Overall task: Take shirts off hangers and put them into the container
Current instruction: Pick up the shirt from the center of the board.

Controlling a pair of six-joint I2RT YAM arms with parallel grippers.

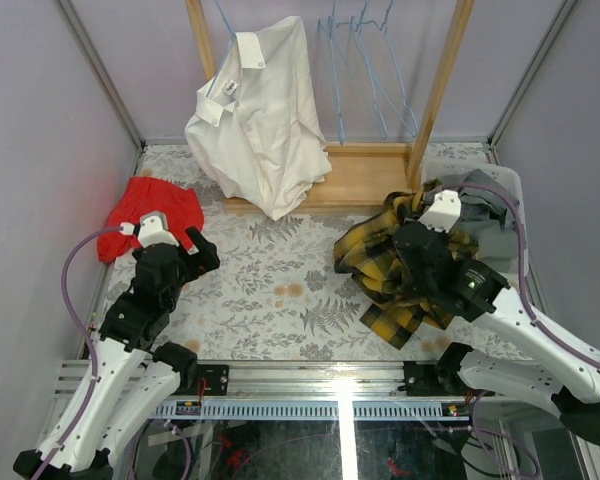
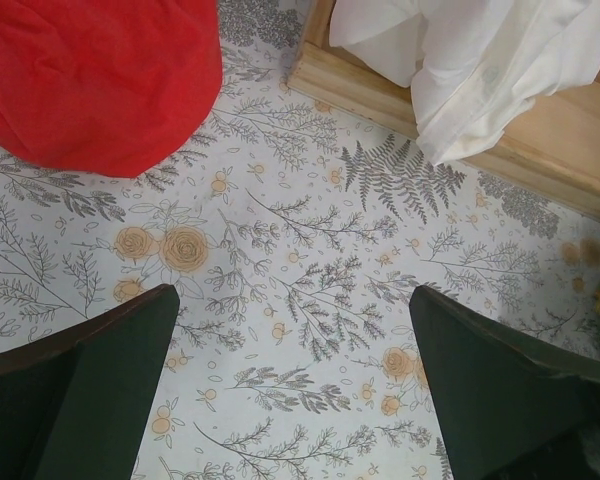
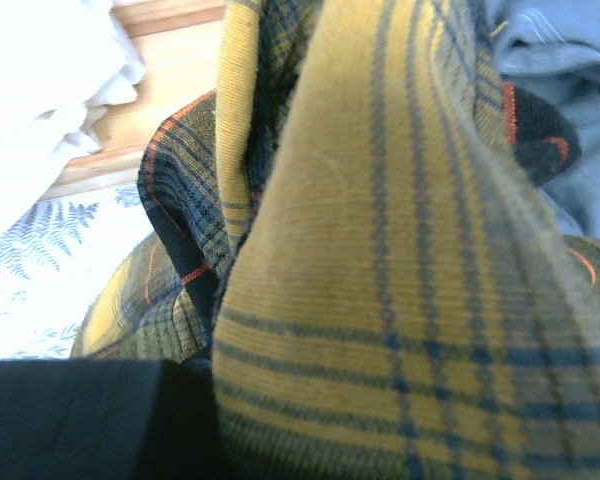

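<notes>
Table (image 1: pixel 280 290): floral cloth, both arms over it. Wooden rack (image 1: pixel 365 172) at the far edge, well beyond both sets of fingers.

White shirt (image 1: pixel 260 120) hangs on the rack's left side, hem slumped onto the rack base. It's beyond and to the right of the left fingers (image 1: pixel 192 252), well apart.

Plaid shirt (image 1: pixel 380 285), yellow/black, is off its hanger and heaped on the table around and below the right fingers (image 1: pixel 416 238), one fold pulled up into them.

Container (image 1: pixel 508 185): white basket at the table's far right corner, just beyond and right of the right fingers. The plaid shirt's top sits just beside its near-left rim, the bulk outside. Grey shirt (image 1: pixel 485 200) lies inside the container.

Red cloth (image 1: pixel 150 210) is bunched on the table just beyond and left of the left fingers, not touching.

Hangers (image 1: pixel 365 60): three empty light-blue ones on the rack rail, straight beyond the right fingers, well apart.

Left fingers spread fully wide, nothing between them, bare table below. Right fingers nearly closed, pinching a fold of the plaid shirt; its fabric fills the wrist view.
</notes>
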